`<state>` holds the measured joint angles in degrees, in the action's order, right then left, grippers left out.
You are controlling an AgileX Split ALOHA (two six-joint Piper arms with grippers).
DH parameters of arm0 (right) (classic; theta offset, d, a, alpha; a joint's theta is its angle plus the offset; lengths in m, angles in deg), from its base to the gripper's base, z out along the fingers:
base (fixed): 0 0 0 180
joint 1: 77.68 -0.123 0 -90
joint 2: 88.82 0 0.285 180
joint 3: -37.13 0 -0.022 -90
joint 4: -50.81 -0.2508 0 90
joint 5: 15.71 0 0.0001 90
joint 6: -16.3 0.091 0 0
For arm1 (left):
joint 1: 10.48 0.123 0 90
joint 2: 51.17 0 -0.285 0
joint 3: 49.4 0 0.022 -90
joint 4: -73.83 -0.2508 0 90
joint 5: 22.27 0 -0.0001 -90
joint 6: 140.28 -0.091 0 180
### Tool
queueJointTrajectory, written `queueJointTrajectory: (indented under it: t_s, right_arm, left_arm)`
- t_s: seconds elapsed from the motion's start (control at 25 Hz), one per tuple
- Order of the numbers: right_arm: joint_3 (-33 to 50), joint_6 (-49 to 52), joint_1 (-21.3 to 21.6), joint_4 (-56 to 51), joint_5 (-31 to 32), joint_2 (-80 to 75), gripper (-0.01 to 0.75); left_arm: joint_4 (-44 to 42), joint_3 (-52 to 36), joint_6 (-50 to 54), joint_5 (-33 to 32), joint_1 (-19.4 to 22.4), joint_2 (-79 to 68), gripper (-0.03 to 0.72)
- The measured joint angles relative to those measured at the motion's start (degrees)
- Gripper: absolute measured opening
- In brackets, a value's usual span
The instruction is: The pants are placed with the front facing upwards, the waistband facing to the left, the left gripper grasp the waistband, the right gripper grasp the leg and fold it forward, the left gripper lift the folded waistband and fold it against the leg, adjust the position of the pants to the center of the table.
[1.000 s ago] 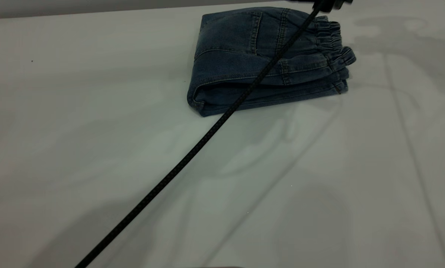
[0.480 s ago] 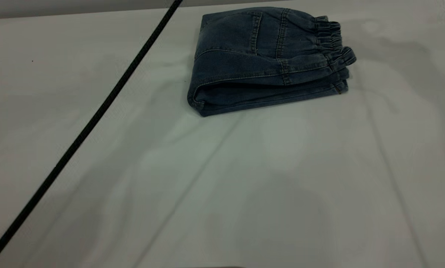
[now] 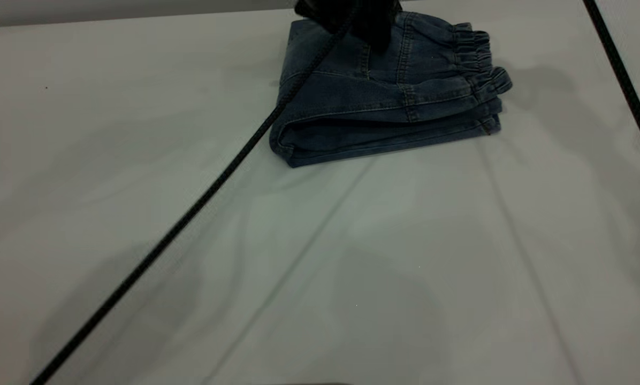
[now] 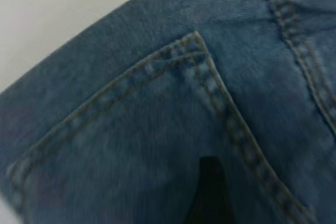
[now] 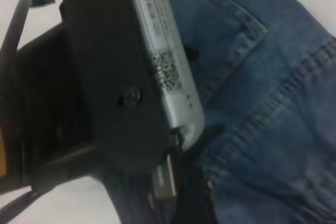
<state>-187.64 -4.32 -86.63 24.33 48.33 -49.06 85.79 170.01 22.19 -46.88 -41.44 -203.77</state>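
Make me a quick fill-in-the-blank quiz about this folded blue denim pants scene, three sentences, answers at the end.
1. The folded blue denim pants lie on the plain white ____.
2. In the exterior view, the gathered elastic waistband forms the bundle's ____ end.
3. The black left gripper hangs over the pants' ____ edge, its braided black cable crossing the table.

Missing words: table; right; far

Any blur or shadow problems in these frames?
Exterior view: dim, with soft arm shadows on the table; pants sharp. Left wrist view: very close on the denim, stitching soft and blurred. Right wrist view: a big out-of-focus black and grey housing blocks half the frame.
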Motion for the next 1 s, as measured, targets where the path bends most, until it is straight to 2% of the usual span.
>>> queueJointTrajectory:
  t_s: [0.16, 0.4, 0.6, 0.72, 1.0]
  right_arm:
    - [0.18, -0.66, 0.0, 2.69, -0.04, -0.06, 0.535]
    - [0.0, -1.04, -0.98, -2.47, -0.57, 0.0, 0.535]
    - [0.0, -1.1, -0.9, -2.74, -1.9, 0.04, 0.536]
    - [0.0, -1.1, -0.1, -1.48, -3.48, 0.04, 0.536]
    - [0.0, -1.1, 5.06, -0.67, -6.22, 0.04, 0.536]
  left_arm:
    - [0.4, 0.53, 0.34, 6.03, -1.05, -2.76, 0.51]
    - [-0.17, 0.81, 0.12, 6.24, -2.01, -6.2, 0.51]
    - [-0.22, 1.23, 0.06, 2.32, -2.01, -6.02, 0.51]
    - [-0.22, 1.49, 0.06, -2.4, -2.01, -5.29, 0.51]
    - [-0.22, 1.49, 0.28, -15.12, -2.01, -2.8, 0.503]
